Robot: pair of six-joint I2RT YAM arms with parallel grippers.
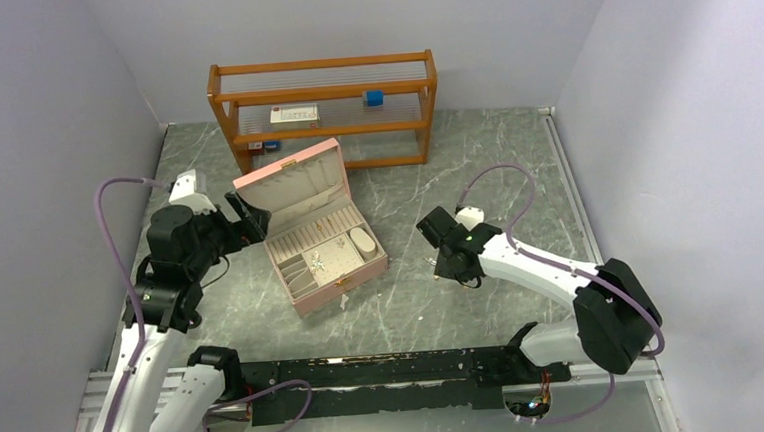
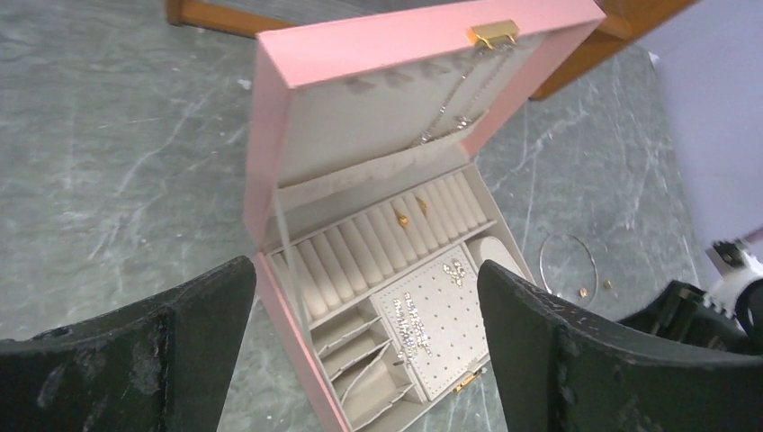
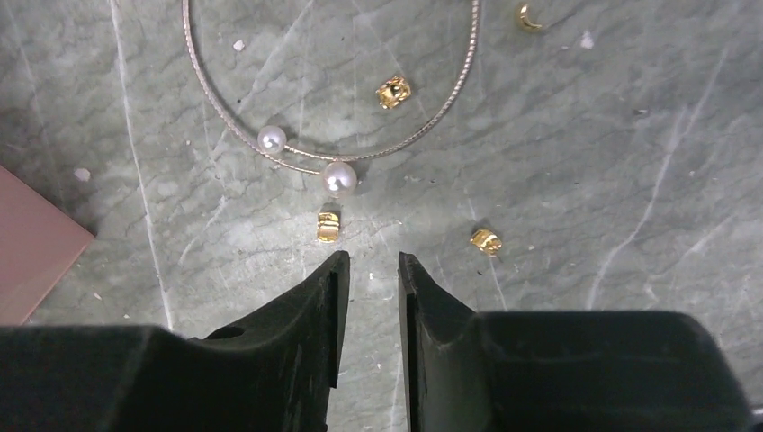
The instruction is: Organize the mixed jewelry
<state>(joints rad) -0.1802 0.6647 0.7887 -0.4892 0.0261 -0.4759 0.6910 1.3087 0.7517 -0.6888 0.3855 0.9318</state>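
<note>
The pink jewelry box (image 1: 315, 242) stands open at mid-table. In the left wrist view its lid (image 2: 378, 40) holds a chain, its ring rolls (image 2: 387, 243) hold two gold rings, and crystal earrings (image 2: 414, 319) sit on the stud panel. My left gripper (image 1: 250, 220) hovers by the lid, wide open and empty (image 2: 367, 270). My right gripper (image 1: 453, 260) is low over the table, its jaws a narrow gap apart with nothing between them (image 3: 372, 259). Just ahead lie a silver hoop (image 3: 225, 112) with two pearls (image 3: 339, 176) and several gold earrings (image 3: 328, 225), one to the right (image 3: 486, 240).
A wooden shelf rack (image 1: 326, 109) stands at the back with small boxes on it. The hoop and gold pieces also show right of the box in the left wrist view (image 2: 569, 261). A corner of the pink box (image 3: 36, 243) is left of my right gripper.
</note>
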